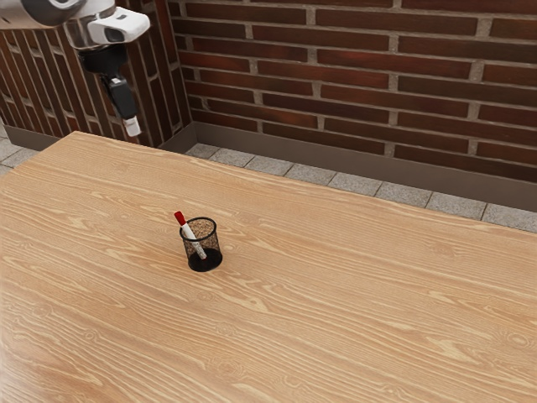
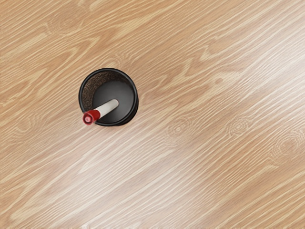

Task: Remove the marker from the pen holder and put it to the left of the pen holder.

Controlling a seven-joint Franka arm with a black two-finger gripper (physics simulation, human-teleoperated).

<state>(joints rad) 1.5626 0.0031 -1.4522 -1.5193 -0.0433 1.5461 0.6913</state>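
Observation:
My gripper (image 1: 132,127) hangs high at the exterior view's upper left, well above and apart from the pen holder; whether its fingers stand apart cannot be made out. The black mesh pen holder (image 1: 204,261) stands upright on the table. A white marker (image 1: 192,236) with a red cap leans inside it, the capped end sticking out over the rim toward the exterior view's left. From above, in the wrist view, the round pen holder (image 2: 122,89) has the marker (image 2: 107,109) tilted across its rim, cap up.
The light wood table (image 1: 336,302) carries the pen holder, with bare wood around it. Beyond the table's far edge are a grey tiled floor (image 1: 289,170) and a red brick wall (image 1: 352,75).

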